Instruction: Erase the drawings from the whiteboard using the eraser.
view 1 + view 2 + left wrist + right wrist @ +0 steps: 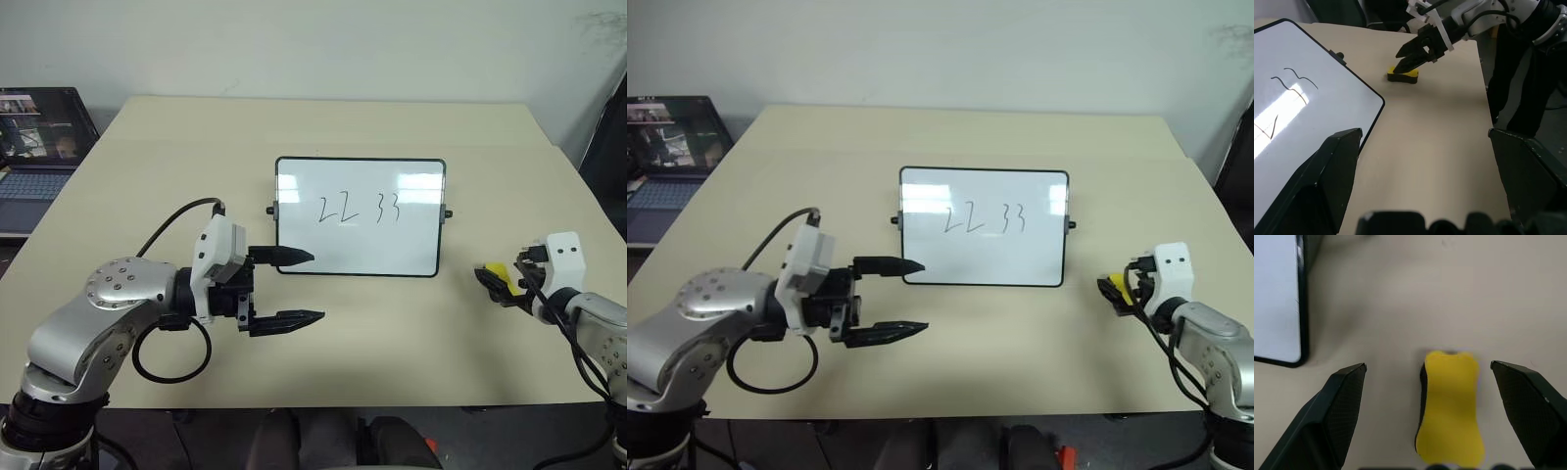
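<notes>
While the whiteboard [359, 217] stands near the middle of the beige table [323, 127], its drawings [359, 208] — thin black marker strokes reading "22 33" — sit intact in the upper half of the white surface. The board has a thin black frame and a small black knob on each side edge.

The eraser [1449, 406], a yellow block on a black base, rests on the table to the right of the board and well apart from it. In the right wrist view it lies between the two black fingers, touching neither; the board's frame corner shows off to one side.

Right gripper [502, 282]: jaws spread wide, lowered around the eraser, nothing pinched. The left wrist view shows it from across the table, its fingertips [1405, 58] just over the yellow block.

Left gripper [299, 288]: jaws spread, empty, pointing to the right above the table by the board's lower left corner. Its upper finger overlaps the board's left edge in the head views — contact cannot be judged.

A laptop [34, 157] with a lit screen stands off the table's far left edge.
</notes>
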Controlling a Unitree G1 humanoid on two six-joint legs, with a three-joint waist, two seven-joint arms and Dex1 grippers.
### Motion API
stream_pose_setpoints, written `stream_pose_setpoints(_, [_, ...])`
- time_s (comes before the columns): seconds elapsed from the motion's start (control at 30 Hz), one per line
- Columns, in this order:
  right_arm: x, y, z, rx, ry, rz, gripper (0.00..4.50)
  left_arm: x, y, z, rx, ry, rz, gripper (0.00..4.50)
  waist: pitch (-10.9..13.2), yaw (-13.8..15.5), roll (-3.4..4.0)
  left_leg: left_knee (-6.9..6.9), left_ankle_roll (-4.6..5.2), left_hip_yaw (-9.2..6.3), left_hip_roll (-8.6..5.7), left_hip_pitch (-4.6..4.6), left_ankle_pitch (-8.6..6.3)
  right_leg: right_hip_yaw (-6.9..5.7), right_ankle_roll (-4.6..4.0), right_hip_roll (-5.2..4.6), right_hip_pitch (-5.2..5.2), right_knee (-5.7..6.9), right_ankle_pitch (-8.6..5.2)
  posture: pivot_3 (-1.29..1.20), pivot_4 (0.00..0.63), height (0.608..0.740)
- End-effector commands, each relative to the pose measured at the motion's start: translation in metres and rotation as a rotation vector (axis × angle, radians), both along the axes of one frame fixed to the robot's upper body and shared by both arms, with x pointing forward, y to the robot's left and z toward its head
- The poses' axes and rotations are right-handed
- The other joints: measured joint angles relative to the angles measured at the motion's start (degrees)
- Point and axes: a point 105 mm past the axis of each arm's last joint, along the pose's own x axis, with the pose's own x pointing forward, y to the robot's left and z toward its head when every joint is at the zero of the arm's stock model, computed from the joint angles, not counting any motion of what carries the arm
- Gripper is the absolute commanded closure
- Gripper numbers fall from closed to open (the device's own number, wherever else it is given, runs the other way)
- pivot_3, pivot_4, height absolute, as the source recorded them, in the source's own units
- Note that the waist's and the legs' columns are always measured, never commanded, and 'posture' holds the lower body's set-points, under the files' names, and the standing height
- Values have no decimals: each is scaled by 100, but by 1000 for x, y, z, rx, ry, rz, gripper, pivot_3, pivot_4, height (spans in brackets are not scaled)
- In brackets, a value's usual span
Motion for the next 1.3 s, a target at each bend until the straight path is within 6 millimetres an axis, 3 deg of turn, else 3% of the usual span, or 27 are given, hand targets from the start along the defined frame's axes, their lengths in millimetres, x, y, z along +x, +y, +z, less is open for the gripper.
stream_pose_setpoints(0.03, [5, -3, 10, -35, -28, 10, 46, -3, -4, 7, 3, -47, -27, 0, 0, -2, 1, 0, 0, 0, 0, 0, 0, 0, 0, 0, 0, 0, 0, 0, 150, 740])
stream_pose_setpoints(0.67, [13, -13, -6, -8, 13, -11, 46, 5, -7, 1, -6, -44, -11, 0, 0, 2, 1, 2, 0, 1, 0, -3, 0, 1, 0, 1, -2, 0, 0, 0, 150, 740])
stream_pose_setpoints(0.97, [15, -12, -11, -9, 17, -9, 3208, 4, -8, 0, -2, -47, -18, 0, 0, 0, 1, 2, 0, 2, 0, -3, 0, 1, 0, 1, -2, 1, 0, 0, 150, 740])
stream_pose_setpoints(1.03, [15, -12, -11, -8, 17, -8, 3377, 4, -8, 0, -1, -50, -20, 0, 0, 1, 1, 2, 0, 1, 0, -3, 0, 1, 0, 1, -2, 1, 0, 0, 150, 740])
stream_pose_setpoints(1.3, [15, -9, -5, 2, -8, -7, 3378, 2, -9, -1, 3, -51, -20, 0, 0, 0, 1, 2, 0, 1, 0, -4, 0, 0, 0, 1, -2, 1, 0, 0, 150, 740])
